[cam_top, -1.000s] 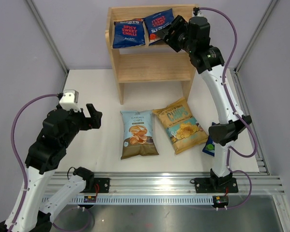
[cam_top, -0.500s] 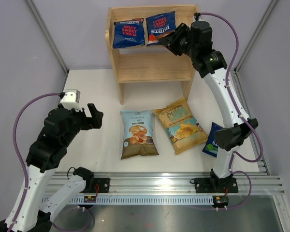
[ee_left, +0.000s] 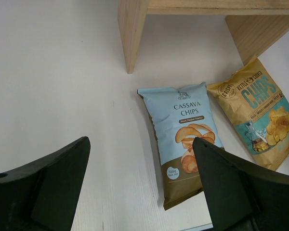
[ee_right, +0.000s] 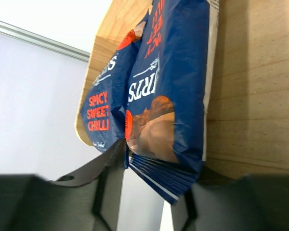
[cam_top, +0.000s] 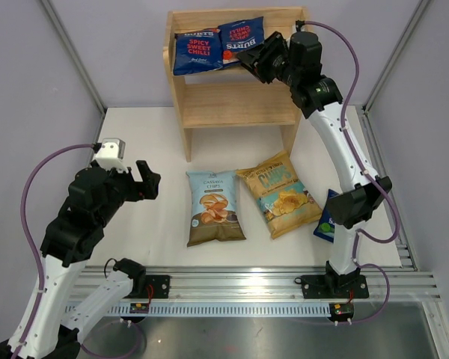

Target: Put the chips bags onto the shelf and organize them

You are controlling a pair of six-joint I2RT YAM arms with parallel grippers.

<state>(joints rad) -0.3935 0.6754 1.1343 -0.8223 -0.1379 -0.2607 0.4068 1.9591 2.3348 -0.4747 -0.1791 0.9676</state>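
Chilli bag (cam_top: 198, 51), second Burts bag (cam_top: 238, 39) on shelf (cam_top: 236, 101). Cassava bag (cam_top: 215, 208), yellow bag (cam_top: 280, 194), green-marked bag (cam_top: 325, 223) unshelved on tabletop (cam_top: 150, 134). Left gripper (cam_top: 151, 181) spread; right gripper (cam_top: 253, 60) straddles second Burts bag, clamp unclear.

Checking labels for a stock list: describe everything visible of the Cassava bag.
The Cassava bag is a crinkly, unopened-looking pouch, pale blue above, olive-brown below, printed "Cassava Chips" over pictured chips. It lies flat, face up on the white table, top end toward the shelf. The yellow bag lies close on its right; whether they touch is unclear.
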